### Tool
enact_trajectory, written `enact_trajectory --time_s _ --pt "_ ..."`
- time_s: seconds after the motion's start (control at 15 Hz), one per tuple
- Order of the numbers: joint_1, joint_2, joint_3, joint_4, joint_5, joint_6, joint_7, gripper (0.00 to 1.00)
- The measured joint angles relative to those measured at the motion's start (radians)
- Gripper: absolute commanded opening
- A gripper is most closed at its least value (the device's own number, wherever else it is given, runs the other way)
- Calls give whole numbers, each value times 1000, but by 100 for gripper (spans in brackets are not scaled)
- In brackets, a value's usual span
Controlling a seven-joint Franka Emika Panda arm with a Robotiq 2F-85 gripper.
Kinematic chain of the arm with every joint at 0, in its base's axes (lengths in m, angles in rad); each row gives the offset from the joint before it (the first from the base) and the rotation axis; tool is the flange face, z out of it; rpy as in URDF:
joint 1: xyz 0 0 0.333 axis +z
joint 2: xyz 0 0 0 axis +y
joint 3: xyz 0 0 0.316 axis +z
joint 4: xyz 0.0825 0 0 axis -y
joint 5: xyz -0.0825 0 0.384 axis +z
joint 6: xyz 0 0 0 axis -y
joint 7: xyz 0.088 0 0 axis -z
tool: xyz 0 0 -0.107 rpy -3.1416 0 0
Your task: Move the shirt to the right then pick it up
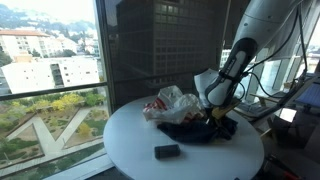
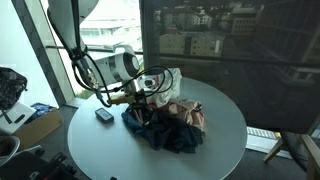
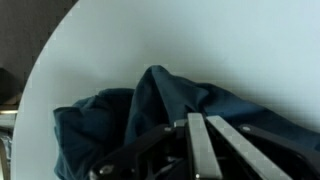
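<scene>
The shirt is dark blue and lies crumpled on the round white table, seen in both exterior views point(image 1: 188, 131) point(image 2: 168, 133) and filling the lower half of the wrist view point(image 3: 115, 125). My gripper point(image 1: 211, 116) point(image 2: 144, 101) is down at one edge of the shirt. In the wrist view its two fingers point(image 3: 198, 122) are pressed together, with a fold of the blue cloth bunched up at their tips.
A small dark grey block point(image 1: 166, 151) point(image 2: 103, 115) lies on the table point(image 1: 135, 140) point(image 2: 225, 140) near its edge. A white and pinkish crumpled bag or cloth point(image 1: 170, 102) point(image 2: 185, 112) lies right behind the shirt. Windows surround the table.
</scene>
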Motion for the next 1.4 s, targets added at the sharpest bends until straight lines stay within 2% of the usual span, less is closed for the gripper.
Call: enact_trajectory --time_s 0.33,0.6,0.67,0.73,0.8,1.0,1.13,1.33,1.4 --pt "-17 -35 37 41 30 -214 3 2" --pt "-60 -60 104 49 127 -417 -34 2" --pt "-72 -60 120 48 147 -458 -52 11" --pt "-82 -60 134 42 161 -484 -64 28" --pt "-91 -59 144 35 169 -499 -69 32" --pt "-111 -50 159 28 201 -516 -70 58" --pt "-125 -50 161 30 215 -513 -69 71" --pt "-141 -50 162 38 233 -476 -69 95" --pt "-144 -50 163 39 237 -447 -70 99"
